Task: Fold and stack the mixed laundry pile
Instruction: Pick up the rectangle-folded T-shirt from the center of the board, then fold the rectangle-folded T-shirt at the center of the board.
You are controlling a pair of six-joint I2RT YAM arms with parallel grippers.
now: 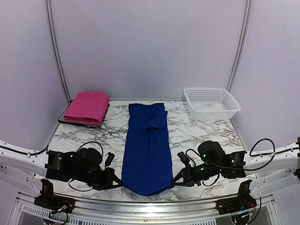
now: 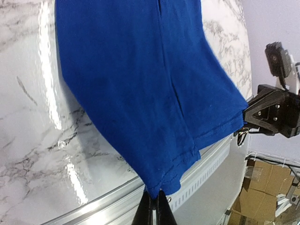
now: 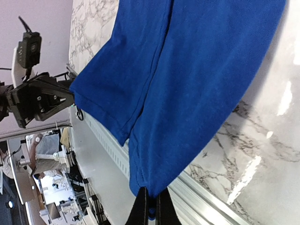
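No lettering, label, brand mark or number can be read in any view. Nothing legible is carried by the blue garment [image 1: 146, 150], the pink garment [image 1: 86, 107], the white basket [image 1: 212, 111] or the bench [image 1: 197, 136]. The cardboard boxes [image 2: 262, 193] at the lower right of the left wrist view are too blurred for print to be made out.

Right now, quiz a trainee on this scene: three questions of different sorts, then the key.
1. True or false: the pink garment lies folded on the tray.
2. The left tool and right tool are each shut on: A the tray; B a near corner of the blue garment; C nothing.
3. Fill in: the basket stands at the far ___ side.
Key: 1 true; 2 B; 3 right.
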